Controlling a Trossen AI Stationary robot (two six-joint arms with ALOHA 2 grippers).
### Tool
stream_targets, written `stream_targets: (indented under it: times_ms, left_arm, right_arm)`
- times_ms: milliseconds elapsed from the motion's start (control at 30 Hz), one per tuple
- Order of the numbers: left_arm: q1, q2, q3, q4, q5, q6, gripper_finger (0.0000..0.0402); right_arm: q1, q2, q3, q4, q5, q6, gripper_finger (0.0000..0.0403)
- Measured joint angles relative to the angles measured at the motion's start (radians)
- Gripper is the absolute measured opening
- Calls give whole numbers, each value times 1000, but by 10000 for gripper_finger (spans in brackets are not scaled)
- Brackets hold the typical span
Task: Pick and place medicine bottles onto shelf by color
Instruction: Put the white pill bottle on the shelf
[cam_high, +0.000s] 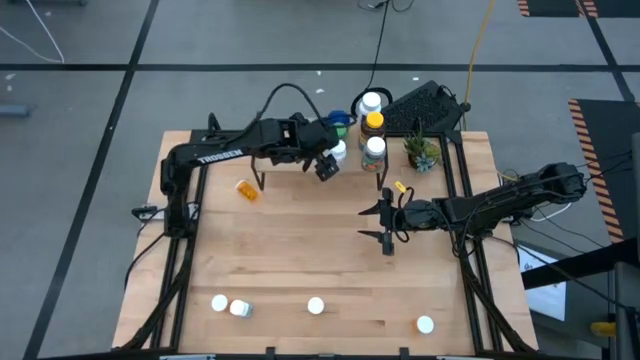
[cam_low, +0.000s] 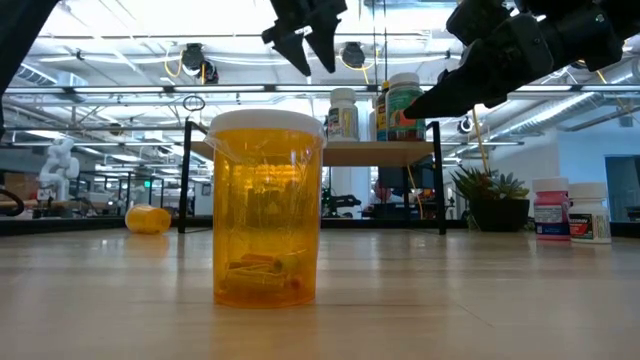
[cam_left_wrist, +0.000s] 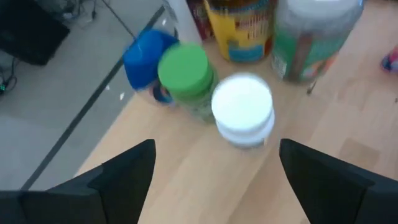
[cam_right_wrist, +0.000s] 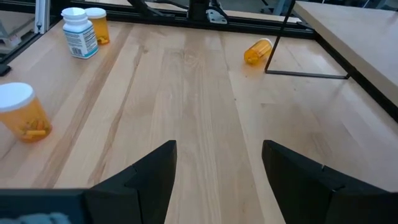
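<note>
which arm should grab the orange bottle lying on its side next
Left, probably. The tipped orange bottle lies near the left arm's base side, and the left gripper, jaws open and empty over the shelf, is nearer than the right gripper.

Around your wooden table (cam_high: 300, 270) you have a grey floor (cam_high: 80, 120) crossed by dark lines, with hazard-striped tape (cam_high: 590, 130) at one side. Beyond the table your low view shows a bright workshop hall with ceiling beams (cam_low: 130, 45) (strong overhead light).
</note>
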Motion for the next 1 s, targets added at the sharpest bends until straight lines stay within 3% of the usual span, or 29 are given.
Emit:
stream_targets:
  times_ms: [567,1000]
  left_arm:
    - [-6,18,-247,256,0,-91,347]
    - [-2,18,-271,344,-5,-170,347]
  right_arm:
    - [0,0,0,-17,-3,17,233]
    - [0,0,0,-16,-3,17,233]
